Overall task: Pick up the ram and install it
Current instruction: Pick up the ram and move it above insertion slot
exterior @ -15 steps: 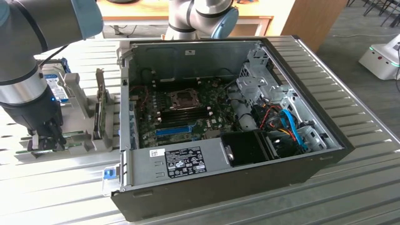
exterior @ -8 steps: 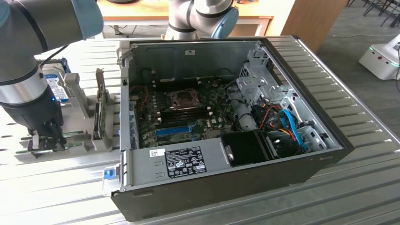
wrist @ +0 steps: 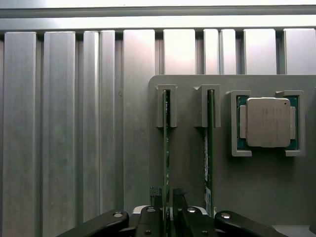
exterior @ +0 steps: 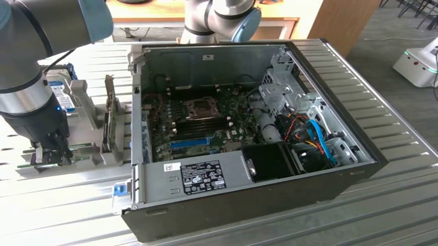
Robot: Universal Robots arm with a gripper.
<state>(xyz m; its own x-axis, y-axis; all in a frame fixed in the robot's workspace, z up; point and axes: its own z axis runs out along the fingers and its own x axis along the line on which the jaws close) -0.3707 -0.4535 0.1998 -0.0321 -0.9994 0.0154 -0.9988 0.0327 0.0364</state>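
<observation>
Two green ram sticks stand on edge in a grey holder [wrist: 190, 163]. The nearer ram [wrist: 166, 143] runs straight between my gripper's black fingers [wrist: 157, 197], one finger on each side of it with a slight gap. My gripper [wrist: 167, 198] is open around this stick's middle. The other ram [wrist: 210, 138] stands parallel, one slot over. In the exterior view my gripper [exterior: 51, 154] is lowered onto the holder at that view's left, beside the open computer case [exterior: 356, 169].
A silver processor [wrist: 268, 122] sits in a pocket of the same holder. A hard drive [exterior: 61, 97] with a blue label stands in a grey rack behind the gripper. The motherboard [exterior: 205, 120] lies inside the case. The table is ribbed metal [wrist: 59, 123].
</observation>
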